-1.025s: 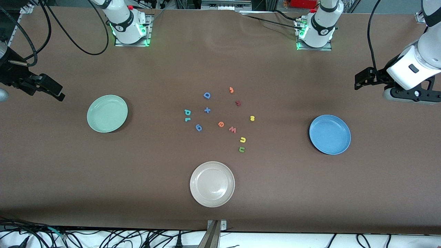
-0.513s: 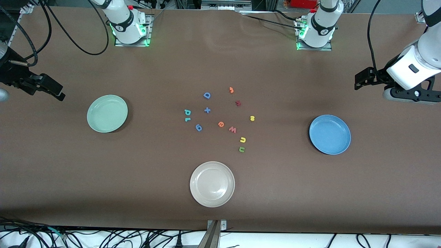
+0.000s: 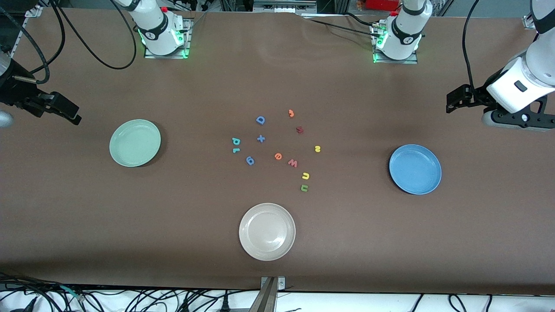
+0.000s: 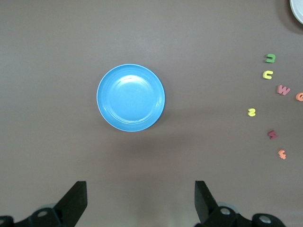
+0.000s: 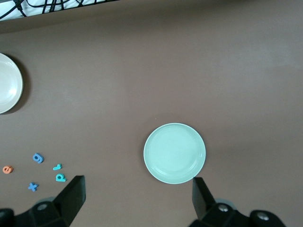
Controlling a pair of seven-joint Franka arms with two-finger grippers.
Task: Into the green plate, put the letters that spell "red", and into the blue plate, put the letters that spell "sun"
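Note:
The green plate (image 3: 135, 143) (image 5: 174, 152) sits toward the right arm's end of the table, the blue plate (image 3: 415, 169) (image 4: 130, 98) toward the left arm's end. Between them lie the teal "d" (image 3: 236, 141), teal "r" (image 3: 235, 150), orange "e" (image 3: 278, 156), yellow "s" (image 3: 317, 148), yellow arch (image 3: 305, 175) and green arch (image 3: 304, 187). My right gripper (image 3: 69, 113) (image 5: 137, 198) hangs open and empty over the table's end by the green plate. My left gripper (image 3: 453, 103) (image 4: 140, 198) hangs open and empty by the blue plate. Both plates hold nothing.
A cream-white plate (image 3: 267, 231) lies nearer the front camera than the letters. Other letters share the cluster: a blue "D" (image 3: 260, 120), blue plus (image 3: 260, 138), blue "g" (image 3: 250, 160), red "w" (image 3: 293, 163), dark red "x" (image 3: 299, 129) and a small orange piece (image 3: 291, 113).

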